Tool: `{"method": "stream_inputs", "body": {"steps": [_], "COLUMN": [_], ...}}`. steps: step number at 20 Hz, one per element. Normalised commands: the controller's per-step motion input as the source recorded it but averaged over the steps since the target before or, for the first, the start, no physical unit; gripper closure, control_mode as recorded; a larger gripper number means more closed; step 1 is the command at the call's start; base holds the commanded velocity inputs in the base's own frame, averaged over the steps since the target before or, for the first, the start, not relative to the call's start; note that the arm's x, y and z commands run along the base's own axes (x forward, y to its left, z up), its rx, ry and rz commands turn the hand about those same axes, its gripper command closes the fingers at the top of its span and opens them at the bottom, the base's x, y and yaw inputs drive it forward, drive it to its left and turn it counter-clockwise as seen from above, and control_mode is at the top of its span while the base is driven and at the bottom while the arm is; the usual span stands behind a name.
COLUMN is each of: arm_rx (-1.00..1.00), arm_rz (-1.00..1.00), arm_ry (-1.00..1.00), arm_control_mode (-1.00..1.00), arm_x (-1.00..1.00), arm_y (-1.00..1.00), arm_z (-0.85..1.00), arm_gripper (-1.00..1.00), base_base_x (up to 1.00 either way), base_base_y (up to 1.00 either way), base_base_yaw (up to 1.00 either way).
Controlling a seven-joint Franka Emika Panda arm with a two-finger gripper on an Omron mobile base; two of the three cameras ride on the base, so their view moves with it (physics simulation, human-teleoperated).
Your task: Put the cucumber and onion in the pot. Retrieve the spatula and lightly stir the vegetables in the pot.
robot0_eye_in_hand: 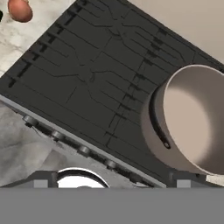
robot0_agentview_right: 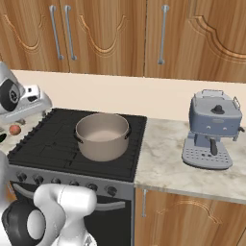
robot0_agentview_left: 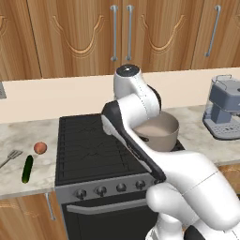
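stove [robot0_agentview_left: 93,145] black, pot [robot0_agentview_right: 102,136] on it | counter [robot0_agentview_right: 168,158] marble | cabinets [robot0_agentview_left: 79,33] wood

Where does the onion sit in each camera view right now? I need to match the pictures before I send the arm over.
Left base view: the onion lies on the counter at the left, beside the stove, just above the cucumber.
Right base view: at the far left edge, left of the stove, under the arm.
Hand view: top left corner, on the counter.
Shared landmark: the black stove top, with the onion off its edge away from the pot.
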Motion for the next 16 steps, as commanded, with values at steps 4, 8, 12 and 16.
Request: {"method": "stream_inputs", "body": {"steps": [4, 8, 12, 16], "arm_rx": [-0.04, 0.0, 0.05, 0.09], "arm_rz": [0.2, 0.01, 0.0, 0.0], "arm_ry": [-0.09, 0.0, -0.01, 0.0], "arm_control_mode": [-1.0, -1.0, -1.0, -1.0], "arm_x": [-0.1, 0.34, 0.87, 0.88], "arm_y": [0.9, 0.51, 0.53, 0.38], "arm_z": [-0.18, -0.4, -0.45, -0.23], "arm_gripper": [-1.0, -1.0, -1.0, -1.0], "base_base_x": [0.0, 0.0, 0.0, 0.0], "base_base_y": [0.0, 0.0, 0.0, 0.0], "base_base_yaw": [0.0, 0.0, 0.0, 0.0]}}
